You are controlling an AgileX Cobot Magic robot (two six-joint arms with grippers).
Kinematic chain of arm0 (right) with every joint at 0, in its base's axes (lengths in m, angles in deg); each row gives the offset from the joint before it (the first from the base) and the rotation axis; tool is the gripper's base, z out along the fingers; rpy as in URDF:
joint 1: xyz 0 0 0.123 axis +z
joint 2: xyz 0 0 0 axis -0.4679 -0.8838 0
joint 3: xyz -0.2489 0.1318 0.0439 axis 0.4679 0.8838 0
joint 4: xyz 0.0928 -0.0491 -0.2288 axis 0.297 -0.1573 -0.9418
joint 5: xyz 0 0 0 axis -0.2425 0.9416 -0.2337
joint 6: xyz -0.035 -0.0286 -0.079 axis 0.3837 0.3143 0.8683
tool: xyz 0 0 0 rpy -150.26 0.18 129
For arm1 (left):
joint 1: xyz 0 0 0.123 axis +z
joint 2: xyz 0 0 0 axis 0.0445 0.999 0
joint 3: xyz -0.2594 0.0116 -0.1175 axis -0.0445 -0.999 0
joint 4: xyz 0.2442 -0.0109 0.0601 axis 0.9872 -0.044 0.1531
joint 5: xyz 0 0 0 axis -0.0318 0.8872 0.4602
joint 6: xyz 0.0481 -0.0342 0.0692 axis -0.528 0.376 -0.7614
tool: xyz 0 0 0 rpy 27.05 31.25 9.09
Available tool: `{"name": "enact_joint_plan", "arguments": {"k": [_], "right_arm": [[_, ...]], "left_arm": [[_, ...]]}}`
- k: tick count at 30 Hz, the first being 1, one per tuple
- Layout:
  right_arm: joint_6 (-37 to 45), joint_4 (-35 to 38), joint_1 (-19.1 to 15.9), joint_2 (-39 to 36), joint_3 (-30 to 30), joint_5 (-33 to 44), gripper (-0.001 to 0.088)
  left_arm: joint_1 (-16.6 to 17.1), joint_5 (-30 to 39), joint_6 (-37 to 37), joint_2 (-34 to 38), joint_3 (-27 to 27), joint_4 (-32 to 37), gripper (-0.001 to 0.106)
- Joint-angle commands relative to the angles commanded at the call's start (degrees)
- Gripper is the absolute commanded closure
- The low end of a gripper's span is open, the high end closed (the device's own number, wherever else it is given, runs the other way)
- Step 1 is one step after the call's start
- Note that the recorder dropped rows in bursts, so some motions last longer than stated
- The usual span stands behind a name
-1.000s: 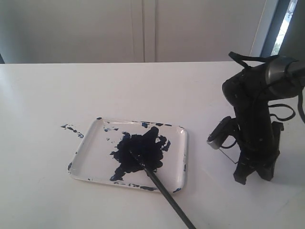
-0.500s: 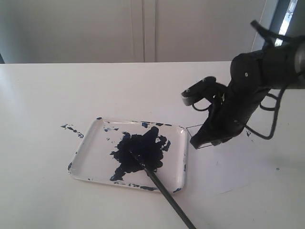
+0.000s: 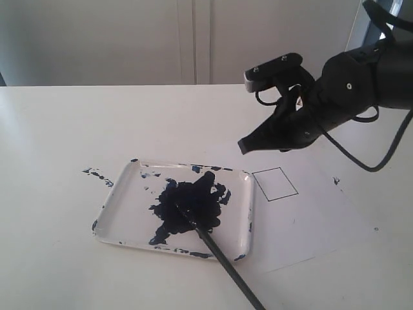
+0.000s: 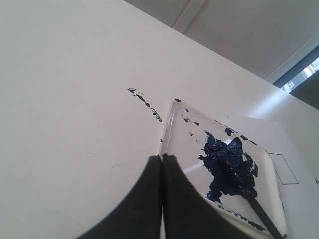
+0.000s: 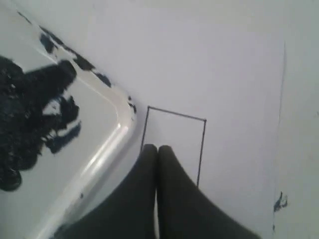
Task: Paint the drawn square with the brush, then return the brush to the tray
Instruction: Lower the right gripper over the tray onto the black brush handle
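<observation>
Black brush point(image 3: 219, 254) rests in tray point(image 3: 122, 206) | right gripper point(image 3: 245, 146) closed, empty, raised near drawn square point(image 3: 276, 183), apart from brush | left gripper point(image 4: 162, 157) closed

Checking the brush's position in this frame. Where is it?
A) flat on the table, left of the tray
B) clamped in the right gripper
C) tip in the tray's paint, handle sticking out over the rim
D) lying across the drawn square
C: the brush rests with its tip in the dark paint of the tray, its handle crossing the near rim; the right gripper is shut and holds nothing.
</observation>
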State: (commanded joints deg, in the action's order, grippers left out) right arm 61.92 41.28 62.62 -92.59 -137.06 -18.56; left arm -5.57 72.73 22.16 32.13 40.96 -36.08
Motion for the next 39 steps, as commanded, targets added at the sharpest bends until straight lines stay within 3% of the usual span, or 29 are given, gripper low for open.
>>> {"name": "enact_joint_plan", "arguments": {"k": [4,8,10,13,20,26,39], "right_arm": [[0.34,0.21,3.11,2.33,0.00,-3.10,0.0749],[1.03,0.21,6.30,4.89,0.00,-5.10,0.0500],[3.45,0.21,8.14,5.83,0.00,-4.72,0.0334],[6.19,0.21,10.84,6.39,0.00,-2.36,0.0207],[11.04,0.21,16.51,5.65,0.23,4.93,0.0223],[11.05,0.21,19.57,4.22,0.23,6.50,0.0225],[11.05,0.21,19.59,-1.39,0.23,7.21,0.0225]], "left_arm": [[0.00,0.00,0.00,0.00,0.00,0.00,0.105],[0.00,0.00,0.00,0.00,0.00,0.00,0.105],[0.00,0.00,0.00,0.00,0.00,0.00,0.105],[0.00,0.00,0.00,0.00,0.00,0.00,0.105],[0.00,0.00,0.00,0.00,0.00,0.00,0.105],[0.00,0.00,0.00,0.00,0.00,0.00,0.105],[0.00,0.00,0.00,0.00,0.00,0.00,0.105]]}}
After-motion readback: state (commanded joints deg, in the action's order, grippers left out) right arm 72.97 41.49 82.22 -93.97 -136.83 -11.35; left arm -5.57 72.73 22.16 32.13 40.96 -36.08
